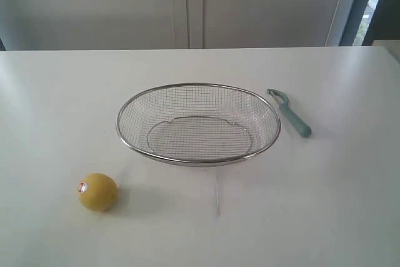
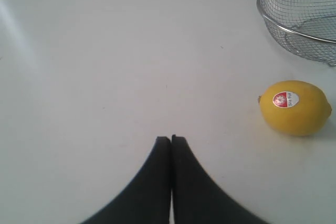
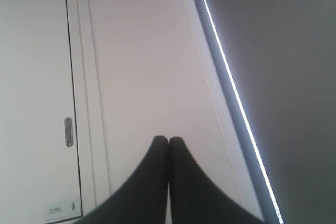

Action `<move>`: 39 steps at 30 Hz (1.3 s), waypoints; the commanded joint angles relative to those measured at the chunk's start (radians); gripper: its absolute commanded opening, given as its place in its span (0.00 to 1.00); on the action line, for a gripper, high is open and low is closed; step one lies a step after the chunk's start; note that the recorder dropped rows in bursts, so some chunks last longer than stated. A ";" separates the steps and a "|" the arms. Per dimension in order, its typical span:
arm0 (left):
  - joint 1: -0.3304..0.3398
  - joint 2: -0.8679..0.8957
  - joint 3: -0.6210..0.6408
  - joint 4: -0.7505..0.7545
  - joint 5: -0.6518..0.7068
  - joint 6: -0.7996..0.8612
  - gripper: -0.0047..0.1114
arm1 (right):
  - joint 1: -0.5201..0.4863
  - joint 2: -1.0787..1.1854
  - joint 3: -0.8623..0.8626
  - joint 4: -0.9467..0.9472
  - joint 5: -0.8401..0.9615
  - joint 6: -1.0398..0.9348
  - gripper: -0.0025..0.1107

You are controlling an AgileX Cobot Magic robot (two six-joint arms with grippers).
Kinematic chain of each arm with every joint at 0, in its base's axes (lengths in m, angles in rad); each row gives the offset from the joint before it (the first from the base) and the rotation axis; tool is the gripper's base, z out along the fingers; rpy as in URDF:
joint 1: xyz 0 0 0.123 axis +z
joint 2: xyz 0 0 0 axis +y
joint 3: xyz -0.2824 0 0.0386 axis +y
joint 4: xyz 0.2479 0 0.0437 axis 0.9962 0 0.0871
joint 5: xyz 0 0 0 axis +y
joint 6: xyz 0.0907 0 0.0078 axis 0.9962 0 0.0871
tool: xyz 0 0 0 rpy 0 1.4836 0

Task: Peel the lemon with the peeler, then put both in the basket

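You are looking at three things sitting on the white surface (image 1: 325, 211): one lemon (image 1: 97, 192), one peeler (image 1: 290, 114) and one basket (image 1: 119, 126). In the exterior view the wire-mesh basket is standing in the middle of the surface. The lemon is resting well apart from it, off its near left side, and is wearing one small red-and-white sticker (image 1: 82, 186). Its visible skin is showing smooth and yellow. The peeler is lying flat just beside the basket's right rim, with a thin gap showing between them. Its curved metal head is pointing toward the far side and its blue-grey handle is running toward the near right.

Your two tools are appearing in the wrist views, one in each. The left arm is aiming down and forward over bare surface. The lemon is sitting ahead and off to one side of the left tool (image 2: 170, 139), and a part of the basket's rim is showing beyond the fruit. That tool's two dark fingers are pressing together, fully closed, gripping nothing and touching neither lemon nor basket. The right arm is pointing up and away from the surface toward a pale panelled door carrying one small handle (image 3: 68, 131). The right tool (image 3: 168, 139) is likewise closed tight, its fingers meeting and gripping nothing.
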 commanded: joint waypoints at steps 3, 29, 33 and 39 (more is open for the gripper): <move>0.001 -0.005 0.004 -0.001 0.003 -0.001 0.04 | 0.000 0.033 -0.075 0.000 0.006 -0.001 0.02; 0.001 -0.005 0.004 -0.001 0.003 -0.001 0.04 | 0.000 0.667 -0.485 -0.091 0.362 -0.013 0.02; 0.001 -0.005 0.004 -0.001 0.003 -0.001 0.04 | 0.000 0.753 -0.568 -0.091 0.526 -0.017 0.02; 0.001 -0.005 0.004 -0.001 0.003 -0.001 0.04 | 0.000 0.875 -0.718 -0.094 0.889 -0.072 0.02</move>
